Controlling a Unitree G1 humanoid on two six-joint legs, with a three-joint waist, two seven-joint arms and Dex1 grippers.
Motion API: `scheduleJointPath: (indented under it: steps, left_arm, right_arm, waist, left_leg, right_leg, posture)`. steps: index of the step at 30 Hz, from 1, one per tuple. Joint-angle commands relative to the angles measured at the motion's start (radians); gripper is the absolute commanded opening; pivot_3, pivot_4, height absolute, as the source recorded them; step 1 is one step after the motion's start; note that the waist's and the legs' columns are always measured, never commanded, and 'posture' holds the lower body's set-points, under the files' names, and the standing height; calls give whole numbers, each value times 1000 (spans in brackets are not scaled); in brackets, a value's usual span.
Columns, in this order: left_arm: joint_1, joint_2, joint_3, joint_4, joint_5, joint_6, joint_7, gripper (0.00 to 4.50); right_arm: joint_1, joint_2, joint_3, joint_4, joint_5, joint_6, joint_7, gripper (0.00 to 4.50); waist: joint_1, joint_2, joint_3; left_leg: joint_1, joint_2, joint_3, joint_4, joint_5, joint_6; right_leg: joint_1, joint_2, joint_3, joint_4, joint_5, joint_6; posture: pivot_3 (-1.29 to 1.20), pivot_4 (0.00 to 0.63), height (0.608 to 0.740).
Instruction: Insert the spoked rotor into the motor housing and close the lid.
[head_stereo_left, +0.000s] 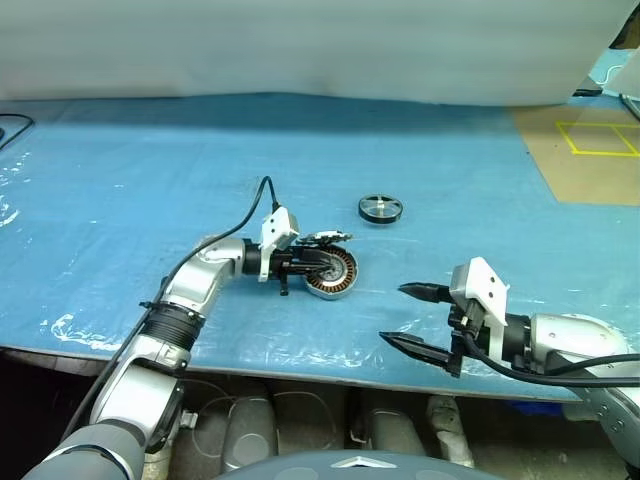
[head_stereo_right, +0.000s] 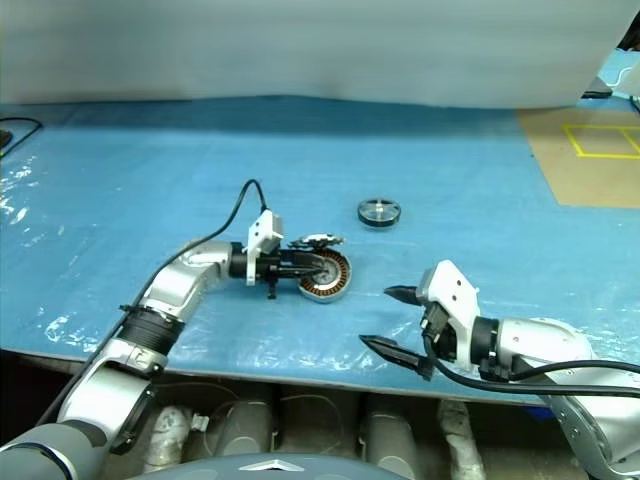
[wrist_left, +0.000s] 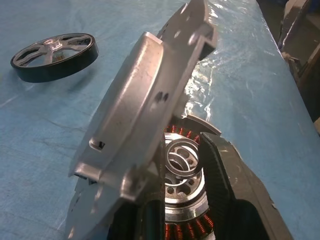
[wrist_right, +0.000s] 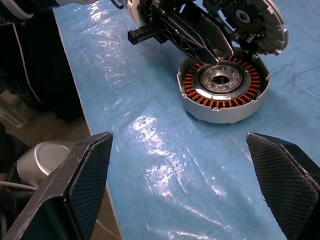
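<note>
Your left claw (head_stereo_left: 318, 263) is closed on a small ring at the middle of the motor housing. The grey lid stands tilted up on its edge beside the claw, right over the motor housing (wrist_right: 225, 90). The lid's low edge looks like it sits at the far rim of the housing, but you cannot tell if they touch. The housing rests flat on the blue table (head_stereo_left: 120, 180), near the middle, and you can see its ring of copper wire and its silver middle.

The spoked rotor (head_stereo_left: 380, 209) lies flat on the table, a bit farther away and to the right of the housing. It is not in the housing yet. Nothing touches it.

Your right claw (head_stereo_left: 412, 318) is open wide and holds nothing. It hangs over the near edge of the table, to the right of the housing and apart from it.
</note>
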Motion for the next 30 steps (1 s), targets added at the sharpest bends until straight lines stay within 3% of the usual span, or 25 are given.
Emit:
scheduleJointPath:
  steps: [1,30]
  left_arm:
    - [-18,-14,-7,15,32,-55,19,688]
    - [-15,-47,-53,90,144,-174,47,688]
  right_arm:
    - [-22,23,28,16,-17,-34,-27,4500]
    - [30,36,86,13,-81,-104,-73,4500]
  waist:
    - [1,0,0]
    - [3,0,0]
  left_leg:
    - [0,0,0,0,0,0]
    - [0,0,0,1,0,0]
  right_leg:
    - [0,0,0,0,0,0]
    - [1,-1,0,0,0,0]
  posture:
    - [0,150,740]
    - [0,150,740]
